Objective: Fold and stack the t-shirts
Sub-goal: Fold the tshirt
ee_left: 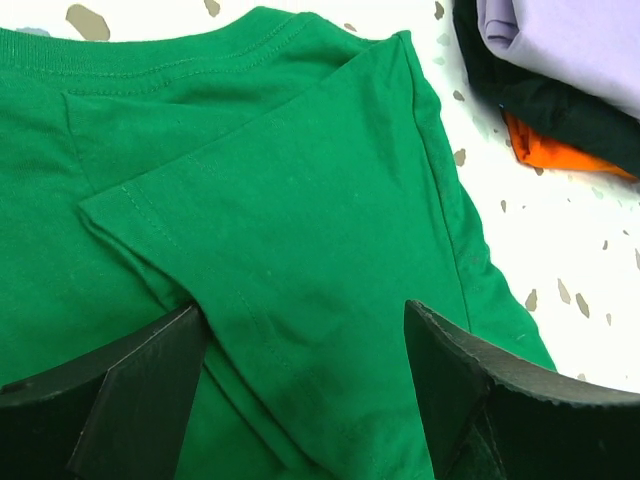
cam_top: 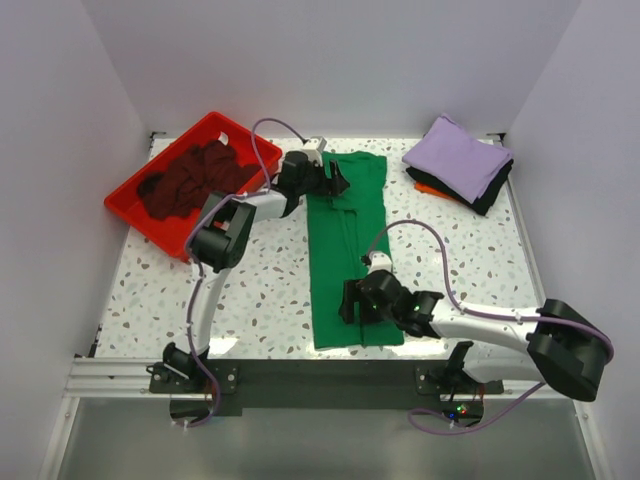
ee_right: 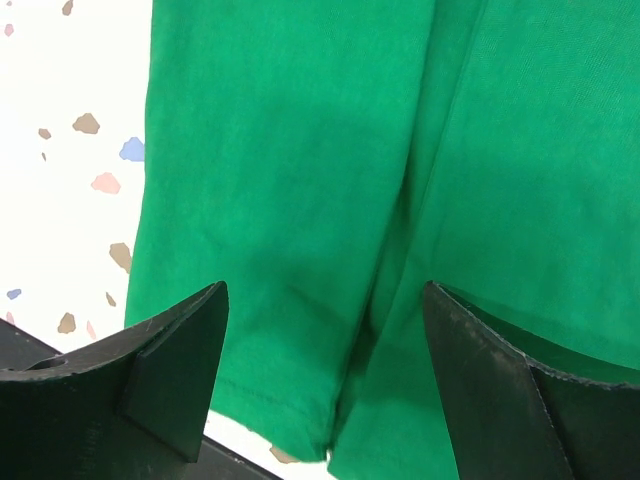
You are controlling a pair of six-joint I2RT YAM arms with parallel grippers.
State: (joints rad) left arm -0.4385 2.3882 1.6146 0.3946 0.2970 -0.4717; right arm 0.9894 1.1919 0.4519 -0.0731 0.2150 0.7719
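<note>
Green shirt (cam_top: pixel 352 240) folded to a long strip, both claws open above it

It lies in the middle of the speckled table (cam_top: pixel 270 290), collar to the far side. The left gripper (cam_top: pixel 337 181) is over the collar end, jaws wide apart with a folded sleeve between them. The right gripper (cam_top: pixel 350 300) is over the near hem, jaws also apart and holding nothing. A maroon shirt (cam_top: pixel 190 180) is crumpled in the red tray (cam_top: pixel 140 226) at the left. At the far right, a lavender shirt (cam_top: pixel 458 155) tops a black shirt (cam_top: pixel 490 190) and an orange shirt (cam_top: pixel 432 188).

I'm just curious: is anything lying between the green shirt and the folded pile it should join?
Nothing visible does. Only bare table separates the green shirt from the pile in the far right corner.
</note>
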